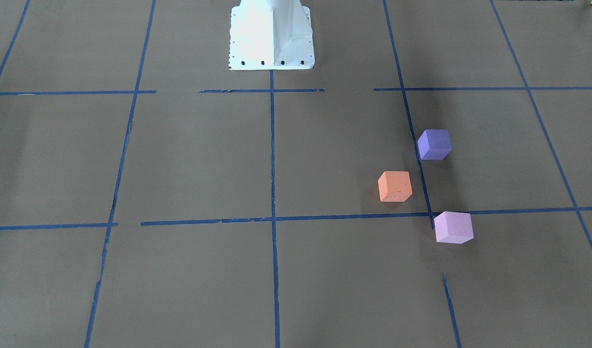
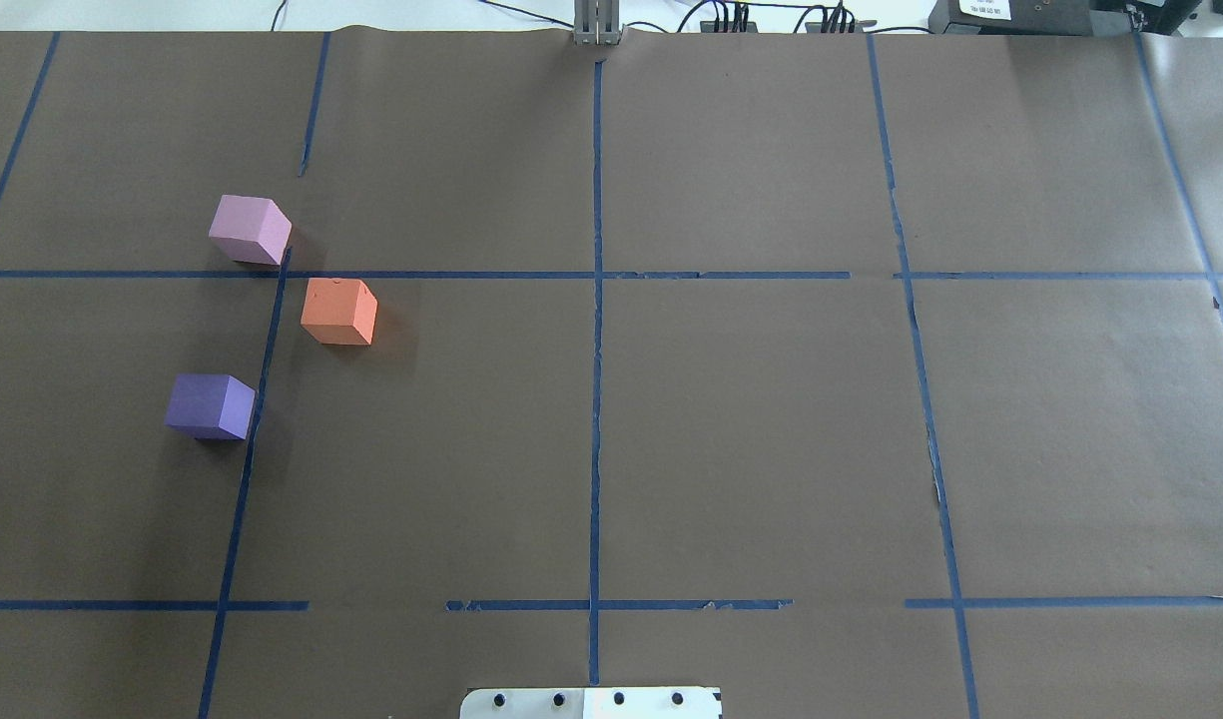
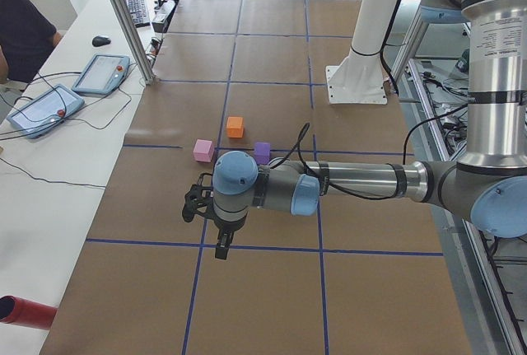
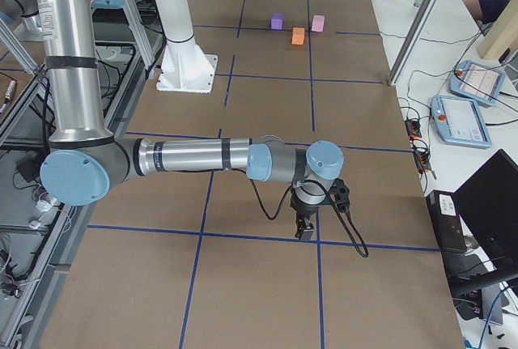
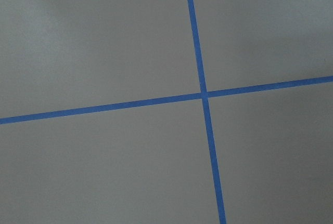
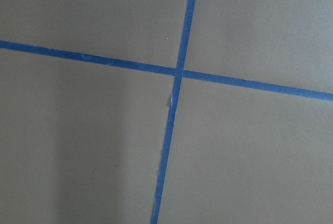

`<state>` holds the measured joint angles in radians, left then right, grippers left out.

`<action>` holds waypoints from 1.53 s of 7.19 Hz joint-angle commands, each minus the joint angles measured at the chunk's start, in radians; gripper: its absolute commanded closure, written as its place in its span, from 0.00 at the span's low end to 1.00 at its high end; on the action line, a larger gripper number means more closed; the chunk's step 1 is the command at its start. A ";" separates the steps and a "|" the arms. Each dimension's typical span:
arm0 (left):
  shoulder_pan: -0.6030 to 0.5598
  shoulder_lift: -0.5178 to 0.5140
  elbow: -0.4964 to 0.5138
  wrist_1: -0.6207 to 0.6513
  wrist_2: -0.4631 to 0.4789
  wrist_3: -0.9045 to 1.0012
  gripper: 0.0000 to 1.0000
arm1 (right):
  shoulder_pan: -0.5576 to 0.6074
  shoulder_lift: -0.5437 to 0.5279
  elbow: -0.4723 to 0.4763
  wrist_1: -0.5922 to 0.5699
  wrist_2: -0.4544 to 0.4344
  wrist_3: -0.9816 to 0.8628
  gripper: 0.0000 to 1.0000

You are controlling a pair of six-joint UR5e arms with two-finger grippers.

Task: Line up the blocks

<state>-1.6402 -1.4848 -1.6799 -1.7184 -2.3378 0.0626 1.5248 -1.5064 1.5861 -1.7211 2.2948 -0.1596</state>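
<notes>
Pink block (image 2: 250,230), orange (image 2: 339,312), purple (image 2: 210,406) sit apart, left side of surface (image 2: 771,449). Orange's off-axis: centre it between the others. Left hand (image 3: 221,244), right hand (image 4: 306,227): can't tell if apart.

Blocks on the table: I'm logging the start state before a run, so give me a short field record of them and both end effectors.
orange block: right of the tape line in the overhead view
purple block: left of that tape, nearest the robot
pink block: left of the tape, farthest from the robot
contact: no blocks touch
line formed: no, orange sits off to one side
left end effector: away from the blocks; open or shut unclear
right end effector: likewise
</notes>
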 commanded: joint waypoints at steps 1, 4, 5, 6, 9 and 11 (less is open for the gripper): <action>0.000 0.007 -0.003 0.002 0.000 -0.004 0.00 | 0.000 0.000 0.000 0.000 0.000 0.000 0.00; 0.002 0.005 -0.008 0.000 0.000 -0.035 0.00 | 0.000 0.000 0.000 0.000 0.000 0.000 0.00; 0.005 0.001 -0.004 0.000 0.000 -0.035 0.00 | 0.000 0.000 0.000 0.000 0.000 0.000 0.00; 0.011 0.000 -0.003 -0.001 0.000 -0.026 0.00 | 0.000 0.000 0.000 0.000 0.000 0.000 0.00; 0.016 0.004 -0.006 0.022 0.000 -0.020 0.00 | 0.000 0.000 0.000 0.000 0.000 0.000 0.00; 0.037 0.004 -0.008 0.084 -0.005 -0.020 0.00 | 0.000 0.000 0.000 0.000 0.000 0.000 0.00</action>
<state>-1.6171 -1.4806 -1.6864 -1.6673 -2.3402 0.0426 1.5248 -1.5064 1.5861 -1.7211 2.2948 -0.1595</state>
